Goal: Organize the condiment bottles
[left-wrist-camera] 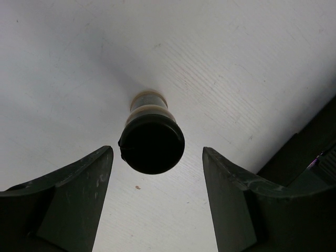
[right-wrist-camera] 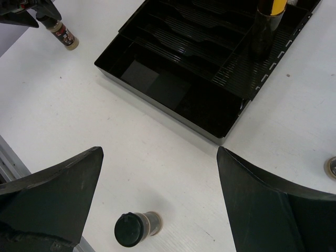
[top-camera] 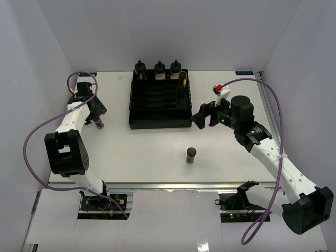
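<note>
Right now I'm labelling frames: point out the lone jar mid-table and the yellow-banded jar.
lone jar (top-camera: 191, 156): top external view, on its body.
yellow-banded jar (right-wrist-camera: 265, 31): right wrist view, dark body below the band.

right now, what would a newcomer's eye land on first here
The black slotted tray at back centre, with three knob-capped bottles lined along its far edge and a yellow-banded jar in its right side. Then the lone spice jar standing in front of it, and the left end effector open around another jar at the left.
</note>
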Tool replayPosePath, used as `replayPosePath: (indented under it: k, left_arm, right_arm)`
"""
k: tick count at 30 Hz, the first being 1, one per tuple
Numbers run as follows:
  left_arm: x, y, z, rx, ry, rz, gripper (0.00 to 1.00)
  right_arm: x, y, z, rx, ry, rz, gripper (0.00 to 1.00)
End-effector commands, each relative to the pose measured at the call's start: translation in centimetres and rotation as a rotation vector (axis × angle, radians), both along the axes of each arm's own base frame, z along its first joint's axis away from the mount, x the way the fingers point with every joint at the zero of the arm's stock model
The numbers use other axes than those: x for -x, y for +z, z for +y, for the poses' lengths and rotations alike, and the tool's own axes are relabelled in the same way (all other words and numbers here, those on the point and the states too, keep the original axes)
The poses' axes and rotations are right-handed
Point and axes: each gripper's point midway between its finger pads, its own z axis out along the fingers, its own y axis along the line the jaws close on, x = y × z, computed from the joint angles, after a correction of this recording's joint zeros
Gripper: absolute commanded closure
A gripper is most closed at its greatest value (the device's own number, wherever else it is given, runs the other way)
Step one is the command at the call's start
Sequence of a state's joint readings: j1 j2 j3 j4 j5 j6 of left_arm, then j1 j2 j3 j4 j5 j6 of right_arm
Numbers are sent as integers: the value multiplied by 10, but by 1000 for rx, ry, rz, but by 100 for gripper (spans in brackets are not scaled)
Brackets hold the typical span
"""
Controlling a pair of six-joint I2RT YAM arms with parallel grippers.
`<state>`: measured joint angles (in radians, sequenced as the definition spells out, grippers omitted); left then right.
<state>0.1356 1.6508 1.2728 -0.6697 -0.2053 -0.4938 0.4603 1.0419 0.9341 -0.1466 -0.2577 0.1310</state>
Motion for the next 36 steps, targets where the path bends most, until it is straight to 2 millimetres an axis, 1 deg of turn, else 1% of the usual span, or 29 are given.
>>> replayPosePath:
  k: [1, 4, 8, 13, 17, 19, 21, 22, 24, 26, 30, 34, 36]
  left_arm:
    - [-6, 10, 9, -44, 8, -31, 22]
    - [-9, 8, 13, -62, 9, -18, 24]
    - [-15, 8, 12, -59, -14, -33, 26]
    - [-18, 1, 11, -58, -31, -17, 27]
    - [-18, -4, 14, -77, -35, -5, 47]
    - [-18, -3, 15, -86, -40, -9, 61]
    - [-18, -2, 15, -88, -46, -11, 68]
    - [-17, -2, 15, -91, -49, -6, 74]
    - [-15, 0, 13, -87, -63, -3, 88]
    - [-14, 5, 10, -85, -77, -6, 99]
    - [-10, 29, -5, -96, -130, -41, 100]
    - [-6, 75, -33, -107, -219, -108, 100]
    - [-3, 93, -54, -107, -294, -131, 100]
  right_arm:
    - [-3, 11, 1, -25, -1, -49, 5]
    - [-2, 12, 1, -22, 0, -50, 4]
    - [-3, 14, -1, -19, -9, -61, 4]
    - [-4, 13, -2, -14, -14, -60, 5]
    - [-4, 9, -1, -11, -14, -53, 4]
    - [-5, 8, -1, -10, -14, -51, 4]
    - [-5, 7, -2, -6, -17, -50, 4]
    - [-5, 7, -2, -5, -19, -49, 4]
    - [-6, 7, -2, -3, -22, -50, 4]
    - [-6, 8, -2, -2, -22, -52, 4]
    - [-7, 8, -2, 1, -22, -49, 4]
    - [-8, 5, -2, 7, -23, -39, 4]
    - [-9, 3, -2, 12, -26, -32, 5]
